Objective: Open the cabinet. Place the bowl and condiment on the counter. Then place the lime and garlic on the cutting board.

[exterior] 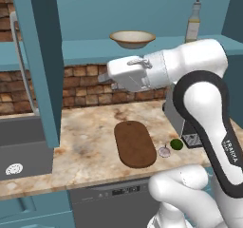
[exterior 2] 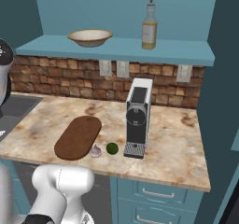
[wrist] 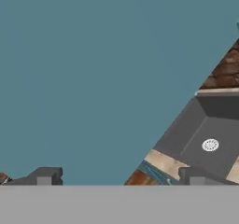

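Observation:
The cabinet stands open; its teal door (exterior: 38, 56) swings out at the left, edge-on, with the silver handle (exterior: 18, 56) on it. On the cabinet shelf rest the bowl (exterior: 132, 38) (exterior 2: 90, 37) and the condiment bottle (exterior: 193, 25) (exterior 2: 149, 27). Below on the counter (exterior 2: 177, 143) lies the dark cutting board (exterior: 135, 143) (exterior 2: 78, 136), with the garlic (exterior: 164, 151) (exterior 2: 95, 151) and lime (exterior: 176, 144) (exterior 2: 112, 148) beside its near right end. My gripper (exterior: 102, 78) (wrist: 120, 176) is open and empty, pointing left at the door, level with the brick wall under the shelf.
A coffee machine (exterior 2: 137, 118) stands on the counter right of the board, just behind the lime. A grey sink (exterior: 23, 146) (wrist: 210, 145) lies to the left under the open door. Brick backsplash with sockets runs behind.

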Tool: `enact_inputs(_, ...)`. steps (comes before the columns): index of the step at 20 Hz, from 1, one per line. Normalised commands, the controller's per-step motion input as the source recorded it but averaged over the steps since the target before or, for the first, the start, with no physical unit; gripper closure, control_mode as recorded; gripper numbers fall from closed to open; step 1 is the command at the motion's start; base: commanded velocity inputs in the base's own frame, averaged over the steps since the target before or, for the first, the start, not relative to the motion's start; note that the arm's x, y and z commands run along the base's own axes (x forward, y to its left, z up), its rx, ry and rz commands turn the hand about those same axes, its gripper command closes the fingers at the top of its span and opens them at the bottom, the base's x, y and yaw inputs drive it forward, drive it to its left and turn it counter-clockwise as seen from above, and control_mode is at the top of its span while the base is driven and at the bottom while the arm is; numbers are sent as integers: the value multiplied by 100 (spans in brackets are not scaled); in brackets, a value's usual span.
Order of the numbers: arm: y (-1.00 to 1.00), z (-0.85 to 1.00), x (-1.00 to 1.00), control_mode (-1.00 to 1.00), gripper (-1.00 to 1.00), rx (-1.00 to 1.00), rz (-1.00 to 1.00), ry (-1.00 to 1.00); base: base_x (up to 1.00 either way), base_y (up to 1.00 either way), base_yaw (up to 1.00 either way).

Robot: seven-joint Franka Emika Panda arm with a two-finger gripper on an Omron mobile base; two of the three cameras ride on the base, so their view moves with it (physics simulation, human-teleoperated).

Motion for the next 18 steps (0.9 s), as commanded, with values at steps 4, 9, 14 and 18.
enact_inputs(4,-55,0,6,-100,-100,-12,-23,-21,0,0,0)
enact_inputs(9,-58,0,10,-100,-100,-12,-20,-20,0,0,0)
enact_inputs(14,-65,7,2,-100,-100,-12,-21,-15,0,0,0)
enact_inputs(18,-68,15,0,-100,-100,-14,-23,-11,0,0,0)
